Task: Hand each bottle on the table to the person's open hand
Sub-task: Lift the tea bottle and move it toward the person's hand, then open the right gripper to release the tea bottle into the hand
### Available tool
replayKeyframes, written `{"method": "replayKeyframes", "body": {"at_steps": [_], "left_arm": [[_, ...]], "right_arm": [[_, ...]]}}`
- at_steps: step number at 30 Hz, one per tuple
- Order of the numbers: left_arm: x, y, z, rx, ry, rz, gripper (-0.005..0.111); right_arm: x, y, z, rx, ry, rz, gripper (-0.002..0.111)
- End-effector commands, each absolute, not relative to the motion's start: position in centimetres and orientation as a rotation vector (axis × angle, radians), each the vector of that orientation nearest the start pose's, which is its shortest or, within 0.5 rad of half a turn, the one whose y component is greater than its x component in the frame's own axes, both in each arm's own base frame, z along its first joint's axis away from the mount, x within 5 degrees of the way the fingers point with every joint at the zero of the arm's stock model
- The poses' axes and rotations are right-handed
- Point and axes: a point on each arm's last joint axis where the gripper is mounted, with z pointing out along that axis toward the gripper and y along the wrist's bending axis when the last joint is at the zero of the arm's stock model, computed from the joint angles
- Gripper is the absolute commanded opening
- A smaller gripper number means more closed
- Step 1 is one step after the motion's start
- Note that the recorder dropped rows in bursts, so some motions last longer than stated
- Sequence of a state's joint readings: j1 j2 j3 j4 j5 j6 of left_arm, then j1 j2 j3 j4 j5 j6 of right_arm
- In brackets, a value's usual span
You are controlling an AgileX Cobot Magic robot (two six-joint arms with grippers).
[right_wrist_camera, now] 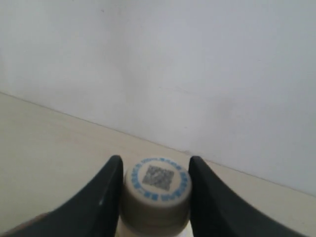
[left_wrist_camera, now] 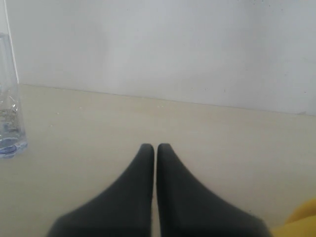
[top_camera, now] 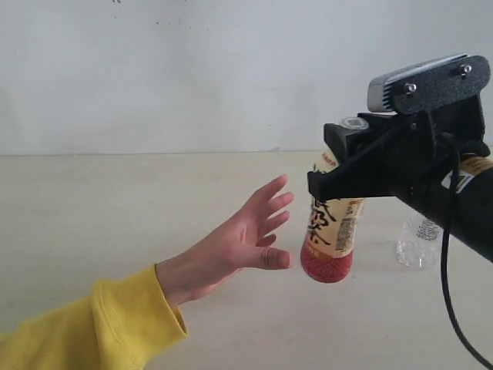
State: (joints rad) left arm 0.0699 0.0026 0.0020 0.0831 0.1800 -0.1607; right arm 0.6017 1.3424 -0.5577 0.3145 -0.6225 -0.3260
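Your right gripper has the yellow bottle in its hold. In the right wrist view the two black fingers are open only as wide as the neck, and they press on both sides just under the beige cap, which has a printed code on top. The bottle hangs nearly upright with its red base down, in front of the pale wall.

The hand is open, with its fingers spread, and it reaches in from the left over the desk. Its wrist comes out of a yellow sleeve. The thumb tip is just beside the red base of the bottle. From this angle you cannot tell if they touch or if a small gap is between them.

The crinkled bottle stands on the desk to the right of the yellow one, partly behind your right arm and well apart from the hand.

Your left gripper holds nothing. Its fingers are pressed together, with only a thin line between them, and they are well up over the bare desk. The bluish bottle stands upright at the edge of that view, apart from the fingers.
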Motion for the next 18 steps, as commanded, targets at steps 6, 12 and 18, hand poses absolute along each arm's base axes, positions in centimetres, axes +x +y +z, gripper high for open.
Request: {"method": "replayKeyframes", "body": {"at_steps": [6, 12, 18], "left_arm": [[5.6, 0.5, 19.7, -0.136, 1.657, 0.009, 0.004], [5.6, 0.5, 19.7, -0.136, 1.657, 0.009, 0.004], [5.6, 0.5, 19.7, -0.136, 1.657, 0.009, 0.004]], "right_arm": [[20.8, 18.6, 28.0, -0.540, 1.520, 0.473, 0.000], [21.4, 20.0, 29.1, -0.544, 1.516, 0.517, 0.001], [21.6, 19.8, 29.5, -0.534, 1.512, 0.465, 0.059]]}}
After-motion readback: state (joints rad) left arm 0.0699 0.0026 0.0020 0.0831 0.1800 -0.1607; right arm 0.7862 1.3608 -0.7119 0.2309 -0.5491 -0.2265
